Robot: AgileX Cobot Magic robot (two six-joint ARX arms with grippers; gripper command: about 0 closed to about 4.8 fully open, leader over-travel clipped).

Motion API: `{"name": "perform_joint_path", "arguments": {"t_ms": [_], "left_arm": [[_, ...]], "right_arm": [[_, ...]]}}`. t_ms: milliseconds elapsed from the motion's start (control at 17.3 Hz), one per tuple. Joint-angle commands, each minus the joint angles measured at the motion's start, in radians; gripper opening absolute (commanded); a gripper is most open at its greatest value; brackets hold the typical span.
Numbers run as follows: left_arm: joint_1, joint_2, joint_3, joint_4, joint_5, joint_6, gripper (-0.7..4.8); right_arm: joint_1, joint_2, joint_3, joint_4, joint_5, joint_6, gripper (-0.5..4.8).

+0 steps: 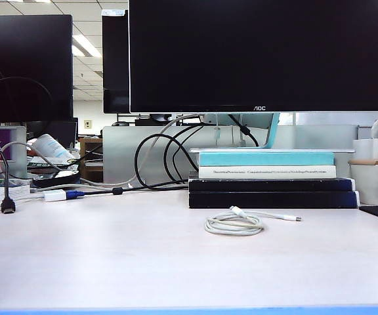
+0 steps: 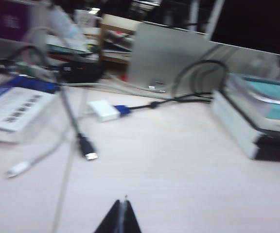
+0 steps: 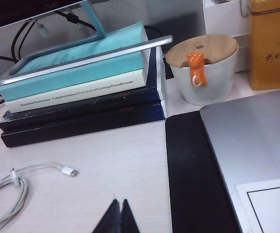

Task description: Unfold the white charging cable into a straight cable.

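The white charging cable (image 1: pixel 235 224) lies coiled in a small loop on the pale desk, in front of the book stack, with one plug end (image 1: pixel 296 218) stretched out to the right. In the right wrist view the coil (image 3: pixel 6 194) and its plug (image 3: pixel 69 172) lie on the desk some way ahead of my right gripper (image 3: pixel 118 203), which is shut and holds nothing. My left gripper (image 2: pixel 123 201) is shut and empty too, hovering over bare desk; the cable does not show in the left wrist view. Neither gripper appears in the exterior view.
A stack of books (image 1: pixel 271 180) carries the monitor stand (image 3: pixel 89 48). Black monitor cables (image 1: pixel 166 161), a white adapter with a blue plug (image 1: pixel 56 195) and a black plug (image 2: pixel 87 148) lie at the left. A cup with an orange cat (image 3: pixel 203 68), a black mat (image 3: pixel 193 179) and a laptop (image 3: pixel 256 141) sit at the right.
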Motion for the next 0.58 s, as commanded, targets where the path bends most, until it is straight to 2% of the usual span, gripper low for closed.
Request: {"name": "perform_joint_path", "arguments": {"t_ms": [58, 173, 231, 289, 346, 519, 577], "left_arm": [[-0.001, -0.002, 0.034, 0.018, -0.025, 0.038, -0.06], [-0.001, -0.002, 0.066, -0.013, -0.039, 0.037, -0.06], [-0.001, -0.002, 0.084, -0.012, -0.037, 0.014, -0.06], [-0.001, -0.001, 0.142, 0.017, -0.041, -0.064, -0.06], [-0.001, 0.024, 0.221, 0.047, -0.054, -0.062, -0.06], [-0.001, 0.129, 0.323, 0.027, -0.043, 0.017, -0.06], [-0.001, 0.223, 0.382, 0.005, 0.000, 0.067, -0.06]], "right_arm": [[0.000, -0.001, -0.011, 0.015, 0.007, 0.001, -0.05], [0.000, -0.001, -0.011, 0.022, 0.005, 0.001, -0.05], [0.001, -0.001, -0.005, 0.029, -0.001, 0.001, -0.05], [0.001, -0.001, 0.026, 0.027, 0.013, 0.000, -0.05], [0.001, -0.001, 0.077, 0.020, 0.074, 0.001, -0.05], [0.001, 0.000, 0.114, 0.020, 0.116, 0.001, -0.05], [0.001, 0.001, 0.124, 0.018, 0.116, 0.002, -0.05]]}}
